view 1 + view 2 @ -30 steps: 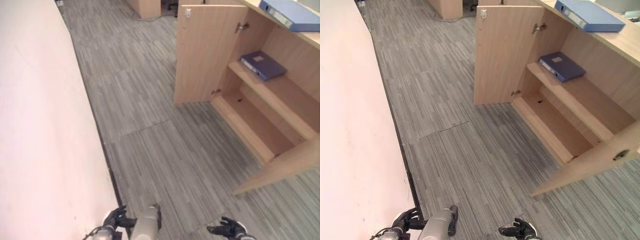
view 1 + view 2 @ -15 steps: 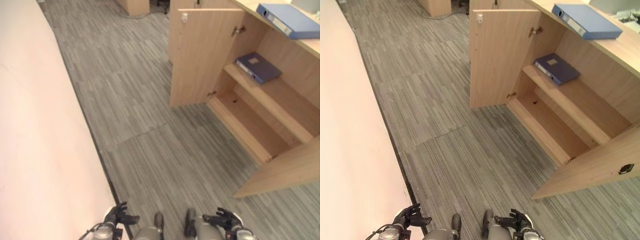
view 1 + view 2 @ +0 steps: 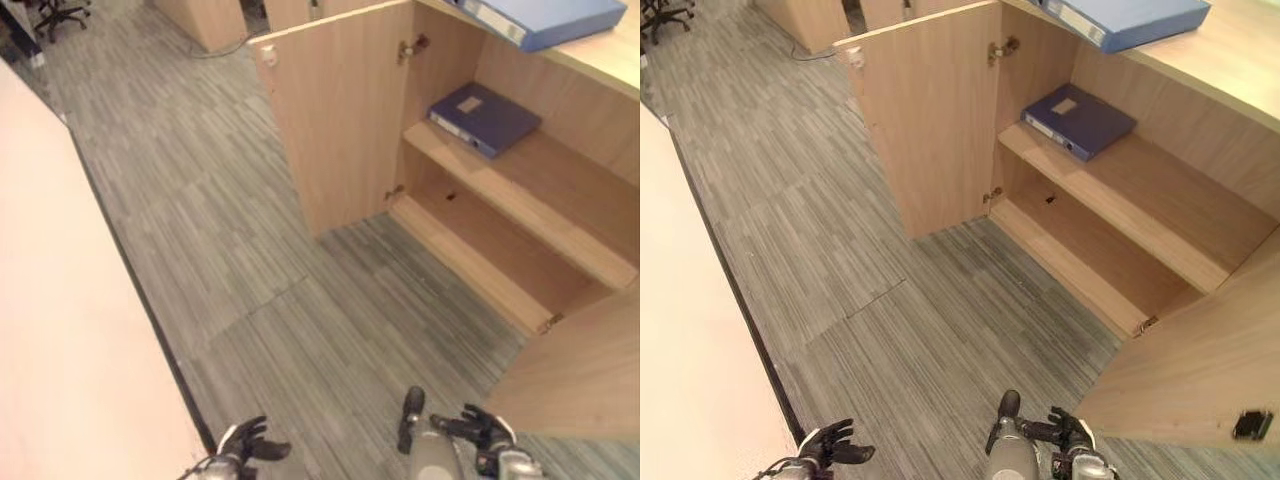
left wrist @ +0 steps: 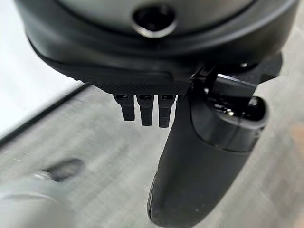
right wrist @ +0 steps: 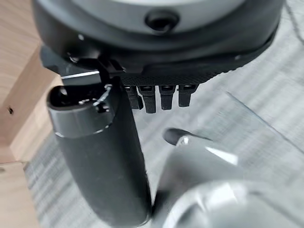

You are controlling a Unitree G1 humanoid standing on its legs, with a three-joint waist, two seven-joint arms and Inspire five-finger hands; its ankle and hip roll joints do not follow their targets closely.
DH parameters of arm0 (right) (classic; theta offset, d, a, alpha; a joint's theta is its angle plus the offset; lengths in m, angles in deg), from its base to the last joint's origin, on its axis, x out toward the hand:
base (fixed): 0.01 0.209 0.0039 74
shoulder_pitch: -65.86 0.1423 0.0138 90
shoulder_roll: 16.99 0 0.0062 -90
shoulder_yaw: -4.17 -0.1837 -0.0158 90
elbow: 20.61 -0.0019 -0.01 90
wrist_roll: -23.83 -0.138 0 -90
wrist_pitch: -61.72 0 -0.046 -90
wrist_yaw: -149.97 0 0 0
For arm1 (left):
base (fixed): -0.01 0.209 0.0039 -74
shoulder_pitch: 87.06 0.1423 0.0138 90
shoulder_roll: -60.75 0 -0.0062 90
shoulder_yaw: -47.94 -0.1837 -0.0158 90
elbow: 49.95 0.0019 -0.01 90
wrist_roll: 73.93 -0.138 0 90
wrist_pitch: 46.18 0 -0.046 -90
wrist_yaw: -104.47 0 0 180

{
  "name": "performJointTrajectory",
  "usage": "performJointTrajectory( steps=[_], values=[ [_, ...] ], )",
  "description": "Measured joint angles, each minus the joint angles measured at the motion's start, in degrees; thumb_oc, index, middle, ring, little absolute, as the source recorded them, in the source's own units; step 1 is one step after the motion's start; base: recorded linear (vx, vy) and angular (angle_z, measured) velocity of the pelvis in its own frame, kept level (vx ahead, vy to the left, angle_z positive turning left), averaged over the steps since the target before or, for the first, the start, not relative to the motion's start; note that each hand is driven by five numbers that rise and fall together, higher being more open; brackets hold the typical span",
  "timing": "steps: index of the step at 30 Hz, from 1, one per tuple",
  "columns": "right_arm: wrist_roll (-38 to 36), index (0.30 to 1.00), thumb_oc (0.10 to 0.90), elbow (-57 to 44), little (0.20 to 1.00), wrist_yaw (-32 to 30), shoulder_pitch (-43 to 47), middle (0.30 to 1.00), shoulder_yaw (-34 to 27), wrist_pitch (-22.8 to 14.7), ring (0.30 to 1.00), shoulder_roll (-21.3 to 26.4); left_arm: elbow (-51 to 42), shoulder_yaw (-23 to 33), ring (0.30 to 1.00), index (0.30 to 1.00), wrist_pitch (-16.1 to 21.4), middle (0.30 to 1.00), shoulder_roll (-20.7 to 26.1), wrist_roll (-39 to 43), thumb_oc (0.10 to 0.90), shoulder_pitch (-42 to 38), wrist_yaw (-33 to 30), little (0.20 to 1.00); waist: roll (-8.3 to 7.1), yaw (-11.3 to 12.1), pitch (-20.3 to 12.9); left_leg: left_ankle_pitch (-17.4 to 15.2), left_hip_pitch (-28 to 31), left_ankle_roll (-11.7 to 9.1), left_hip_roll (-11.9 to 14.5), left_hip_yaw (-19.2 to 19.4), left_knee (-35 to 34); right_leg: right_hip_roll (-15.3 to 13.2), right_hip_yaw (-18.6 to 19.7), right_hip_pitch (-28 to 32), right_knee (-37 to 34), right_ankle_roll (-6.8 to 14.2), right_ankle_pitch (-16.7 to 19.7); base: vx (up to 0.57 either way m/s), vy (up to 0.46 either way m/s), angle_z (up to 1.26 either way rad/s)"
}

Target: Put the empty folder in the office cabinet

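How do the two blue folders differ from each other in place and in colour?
The folder on the shelf lies inside the open cabinet; the folder on top lies on the cabinet's top surface. The folder on the shelf is dark navy; the folder on top is a lighter blue. Both lie flat, and neither is in the left hand or the right hand.

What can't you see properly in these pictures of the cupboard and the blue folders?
- Light blue folder on top of the cabinet: cut off by the top edge in both eye views.
- Right-hand part of the cabinet's bottom shelf: hidden behind the near open door.
- Whether the dark blue folder on the upper shelf is empty: it lies closed.
- Label on that folder: too small to read.
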Motion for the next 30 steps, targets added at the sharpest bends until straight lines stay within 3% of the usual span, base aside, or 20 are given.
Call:
performJointTrajectory(
  steps=[1, 2, 3, 5, 7, 9, 12, 13, 14, 16, 18, 19, 20, 21, 22, 23, 24, 25, 26, 30],
  values=[
    [0.53, 0.900, 0.800, 0.11, 0.900, -0.14, 0.21, 0.900, 0.22, 0.37, 0.900, 0.04, -0.85, 0.21, 0.900, 0.900, -0.09, 0.900, 0.22, 0.06, 0.800, -0.76, -0.03, 0.900, -0.74, 0.26, -0.35, 1.99, -2.58, -2.81, 0.70, -0.69, 7.61, 1.19, -0.41, -0.02, 2.21, -0.19, -3.80, 0.38, -0.356, -0.39],
    [0.54, 0.900, 0.800, 0.33, 0.900, -0.10, 0.19, 0.900, 0.32, 0.45, 0.900, -0.05, -0.46, 0.50, 0.900, 0.900, -0.04, 0.900, 0.38, 0.13, 0.800, -0.26, -0.06, 0.900, -1.35, 0.57, -0.65, 2.68, -4.28, -3.69, 1.57, -1.38, 12.50, 0.76, 0.42, 0.00, 2.49, -1.11, -4.23, 0.21, -0.266, -0.77],
    [0.51, 0.900, 0.800, 0.37, 0.900, -0.11, -0.03, 0.900, 0.13, 0.64, 0.900, 0.09, -0.22, 0.48, 0.900, 0.900, -0.35, 0.900, 0.50, 0.21, 0.800, -0.73, 0.07, 0.900, -1.30, 1.21, -0.73, 8.38, -8.24, -3.66, 2.42, -2.73, 22.01, 3.08, 1.11, 1.80, 2.04, -2.13, -5.93, 0.12, -0.150, -0.68],
    [0.41, 0.900, 0.800, 1.79, 0.900, -0.58, -0.15, 0.900, 0.24, 0.92, 0.900, 0.15, -0.09, 0.31, 0.900, 0.900, -0.38, 0.900, 0.52, 0.28, 0.800, -1.24, 0.12, 0.900, -2.66, 1.04, -0.49, 15.02, -13.19, -2.36, 1.87, -5.82, 32.92, 3.55, 2.24, 4.02, 0.68, -3.74, -6.60, 0.23, -0.106, -0.54],
    [0.17, 0.900, 0.800, 2.04, 0.900, -0.78, -0.98, 0.900, 0.03, 0.95, 0.900, -0.05, -0.32, -0.82, 0.900, 0.900, -0.40, 0.900, 0.60, 0.26, 0.800, -3.09, 0.16, 0.900, -3.90, 1.02, -0.20, 13.41, -17.39, -1.09, 1.22, -5.78, 36.55, 3.89, 3.72, 7.37, -2.68, -4.07, -8.08, 0.27, -0.010, -0.15],
    [-0.14, 0.900, 0.800, 2.57, 0.900, -0.95, -2.57, 0.900, 0.10, 1.23, 0.900, -0.44, -1.60, -1.54, 0.900, 0.900, -0.11, 0.900, 0.69, 0.22, 0.800, -3.71, 0.14, 0.900, -4.54, 1.16, 0.01, 11.59, -20.97, 0.09, 0.68, -5.31, 34.19, 3.91, 3.83, 10.51, -5.53, -3.19, -7.04, 0.36, 0.126, -0.12],
    [-0.77, 0.900, 0.800, 2.30, 0.900, -0.97, -4.58, 0.900, 0.11, 1.62, 0.900, -0.52, -2.35, -3.38, 0.900, 0.900, -0.05, 0.900, 0.67, 0.13, 0.800, -4.04, 0.14, 0.900, -3.34, 2.13, 0.40, 10.10, -25.68, 1.24, 1.49, -3.87, 23.04, 5.57, 5.79, 16.02, -10.11, -1.68, -6.71, 0.47, 0.241, -0.42],
    [-0.76, 0.900, 0.800, 1.82, 0.900, -0.56, -4.66, 0.900, 0.60, 1.53, 0.900, 0.07, -2.30, -3.57, 0.900, 0.900, -0.07, 0.900, 0.66, 0.10, 0.800, -3.37, 0.18, 0.900, -3.06, 3.01, 0.38, 10.69, -25.88, 1.12, 1.83, -3.56, 13.75, 6.12, 7.54, 16.57, -10.63, -1.10, -6.96, 0.50, 0.247, -0.85],
    [-0.77, 0.900, 0.800, 1.65, 0.900, -0.60, -4.44, 0.900, 1.21, 1.15, 0.900, 0.12, -1.50, -3.62, 0.900, 0.900, -0.25, 0.900, 0.46, -0.04, 0.800, -3.09, 0.23, 0.900, -1.59, 2.73, 0.02, 11.25, -26.71, 0.42, 2.18, -4.10, 6.72, 7.04, 7.95, 17.98, -12.67, -0.31, -7.17, 0.51, 0.214, -0.80],
    [-0.80, 0.900, 0.800, 2.00, 0.900, -1.08, -4.53, 0.900, 1.50, 1.40, 0.900, 1.02, -0.56, -3.63, 0.900, 0.900, -0.41, 0.900, 0.36, -0.40, 0.800, -2.53, 0.17, 0.900, 0.58, 3.13, 0.19, 15.05, -28.21, 0.10, 2.56, -6.80, -3.20, 8.29, 9.67, 21.30, -15.49, 1.31, -7.35, 0.47, 0.132, -0.46],
    [-0.79, 0.900, 0.800, 2.05, 0.900, -0.88, -5.53, 0.900, 1.76, 1.41, 0.900, 1.31, 0.60, -3.52, 0.900, 0.900, -0.39, 0.900, 0.36, -0.23, 0.800, -1.64, 0.04, 0.900, 1.38, 4.78, -0.14, 15.27, -27.01, 1.03, 1.12, -10.37, -7.93, 7.87, 13.00, 22.89, -15.96, 3.27, -8.47, 0.46, 0.125, -0.78],
    [-0.78, 0.900, 0.800, 2.36, 0.900, -0.92, -5.50, 0.900, 2.22, 1.39, 0.900, 1.44, 0.47, -3.12, 0.900, 0.900, -0.20, 0.900, 0.16, 0.58, 0.800, -0.98, 0.05, 0.900, 2.05, 5.90, -0.43, 17.42, -25.32, 0.45, -0.22, -12.38, -9.13, 6.85, 15.96, 24.02, -16.28, 4.96, -9.36, 0.67, 0.256, -0.80],
    [-0.78, 0.900, 0.800, 2.36, 0.900, -0.92, -5.50, 0.900, 2.22, 1.39, 0.900, 1.44, 0.47, -3.12, 0.900, 0.900, -0.20, 0.900, 0.16, 0.58, 0.800, -0.98, 0.05, 0.900, 2.05, 5.90, -0.43, 17.42, -25.32, 0.45, -0.22, -12.38, -9.13, 6.85, 15.96, 24.02, -16.28, 4.96, -9.36, 0.49, 0.211, -1.12],
    [-0.74, 0.900, 0.800, 3.05, 0.900, -0.63, -4.56, 0.900, 2.68, 1.36, 0.900, 0.02, 0.79, -1.22, 0.900, 0.900, 0.12, 0.900, 0.66, 0.70, 0.800, -1.16, -0.12, 0.900, -2.11, 8.31, -0.31, 16.76, -23.97, 1.75, -5.47, -13.24, -6.63, 3.76, 24.97, 23.55, -16.63, 4.68, -10.39, 0.31, 0.201, -1.00],
    [-0.74, 0.900, 0.800, 3.52, 0.900, -0.38, -4.05, 0.900, 2.67, 1.35, 0.900, -0.48, 0.91, -0.96, 0.900, 0.900, 0.25, 0.900, 1.02, 0.71, 0.800, -1.19, -0.18, 0.900, -2.67, 9.16, -0.28, 17.19, -23.29, 2.38, -6.18, -13.00, -6.51, 3.36, 26.91, 22.76, -15.85, 4.68, -10.45, 0.32, 0.211, -1.28],
    [-0.72, 0.900, 0.800, 3.52, 0.900, -0.25, -3.42, 0.900, 2.66, 0.84, 0.900, -2.23, 2.58, -0.07, 0.900, 0.900, 0.26, 0.900, 2.24, 0.67, 0.800, -1.84, -0.32, 0.900, -4.41, 9.06, -0.29, 16.00, -22.76, 5.10, -8.10, -12.60, -3.79, 3.85, 28.23, 24.06, -16.54, 5.38, -9.23, 0.44, 0.347, -0.55],
    [-0.69, 0.900, 0.800, 3.93, 0.900, -0.20, -2.95, 0.900, 2.27, 0.85, 0.900, -3.04, 3.44, 0.46, 0.900, 0.900, 0.28, 0.900, 2.60, 0.55, 0.800, -2.15, -0.28, 0.900, -5.19, 9.08, -0.32, 14.47, -22.62, 5.69, -9.11, -12.43, -2.29, 3.47, 28.00, 24.78, -16.71, 4.91, -7.62, 0.51, 0.491, -0.52],
    [-0.68, 0.900, 0.800, 4.48, 0.900, -0.25, -3.05, 0.900, 2.10, 1.03, 0.900, -3.78, 3.84, 0.67, 0.900, 0.900, 0.33, 0.900, 2.57, 0.52, 0.800, -1.93, -0.52, 0.900, -5.55, 9.87, -0.40, 12.50, -22.48, 6.56, -9.63, -10.62, -0.15, 2.35, 28.86, 24.67, -16.54, 4.74, -6.29, 0.46, 0.492, -0.33],
    [-0.68, 0.900, 0.800, 4.47, 0.900, -0.14, -2.84, 0.900, 1.02, 0.72, 0.900, -4.00, 4.57, 0.45, 0.900, 0.900, 0.51, 0.900, 2.51, 0.08, 0.800, -2.59, -0.67, 0.900, -4.88, 9.61, -0.46, 9.86, -24.14, 7.42, -9.76, -10.11, 3.37, 1.88, 29.83, 24.38, -16.59, 4.63, -5.05, 0.42, 0.460, -0.52],
    [-0.71, 0.900, 0.800, 4.02, 0.900, 0.32, -1.78, 0.900, 1.11, 0.83, 0.900, -5.45, 4.93, -0.32, 0.900, 0.900, -0.38, 0.900, 2.96, -2.18, 0.800, -1.76, -0.83, 0.900, -5.08, 9.63, -0.78, 9.54, -22.69, 10.15, -10.25, -5.77, 2.15, 0.67, 32.64, 21.53, -14.39, 6.18, -1.23, 0.24, 0.299, -0.44]
  ],
)
